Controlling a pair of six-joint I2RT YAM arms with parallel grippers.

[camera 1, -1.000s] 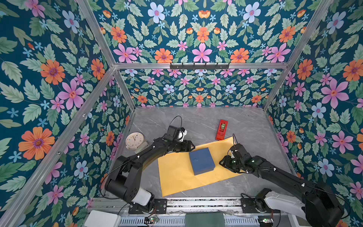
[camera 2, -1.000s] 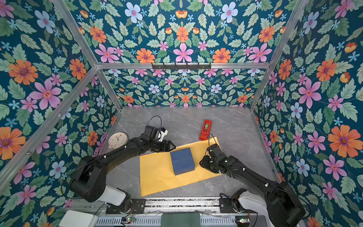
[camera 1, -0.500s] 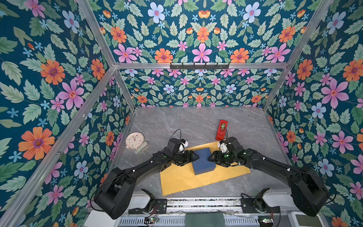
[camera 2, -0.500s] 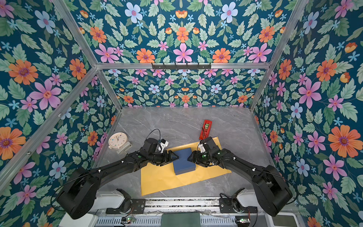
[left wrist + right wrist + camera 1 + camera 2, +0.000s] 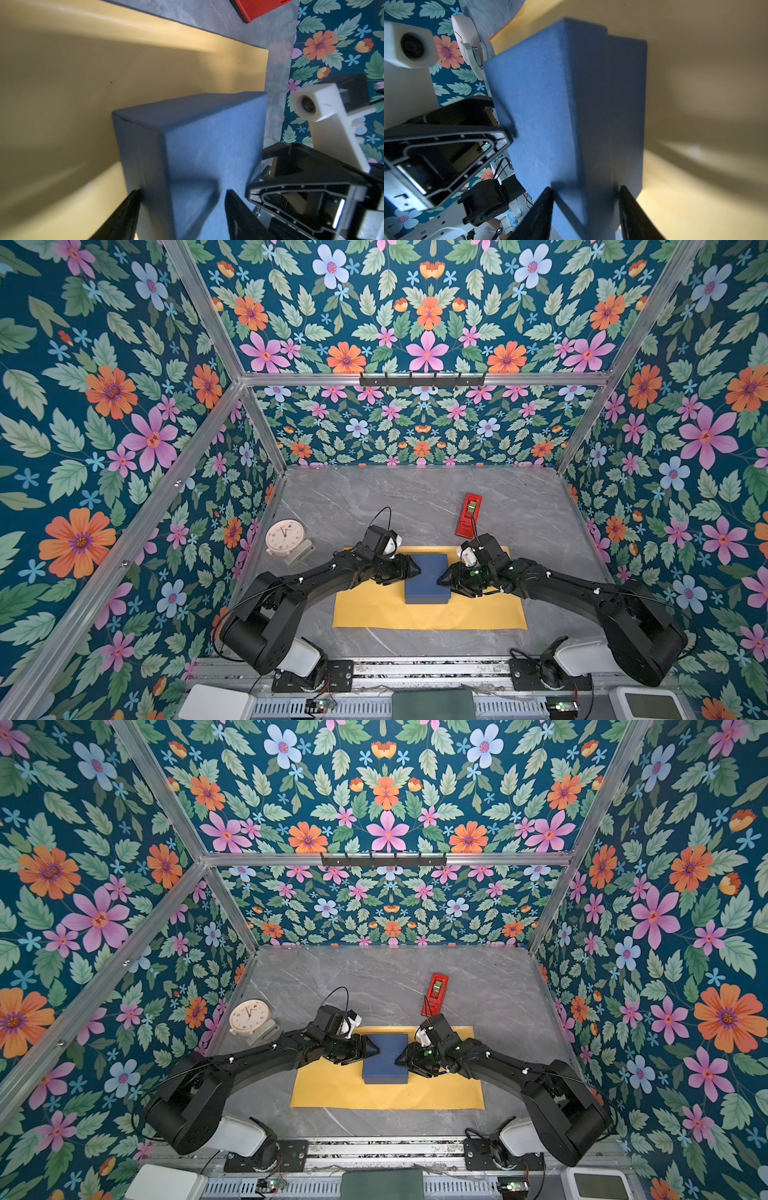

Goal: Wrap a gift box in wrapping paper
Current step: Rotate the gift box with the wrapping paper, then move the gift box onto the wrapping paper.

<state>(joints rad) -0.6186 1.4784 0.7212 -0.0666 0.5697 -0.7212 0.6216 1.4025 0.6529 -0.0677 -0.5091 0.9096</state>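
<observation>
1. Now, you are looking at the gift box (image 5: 427, 578) lying flat on the wrapping paper (image 5: 374, 610), about midway along the sheet and nearer its far edge, as both top views are showing.
2. The yellow-orange sheet is lying spread on the grey marbled table (image 5: 374, 497), with its long edges running side to side.
3. Your left gripper (image 5: 417, 571) is reaching in over the box's left edge, and your right gripper (image 5: 439, 578) is meeting the right edge opposite, so the box is sitting between the two tips.
4. Your left wrist view is showing the fingers standing partway apart and straddling the box's upper edge. One finger (image 5: 124, 214) is sitting low beside the base of the side wall, just above the paper, and the other (image 5: 236, 214) is reaching over the lid. You cannot tell whether they are pressing on the box.
5. Your right wrist view is showing the same on that side. One finger (image 5: 537, 214) is lying by the lid and the other (image 5: 631, 214) is down by the paper, with the side wall filling the gap between them. Whether they are gripping it is not showing.
6. The red tape dispenser (image 5: 468, 515) is lying on bare table beyond the sheet's far edge, and a round clock (image 5: 284, 537) is standing off to the left.
</observation>
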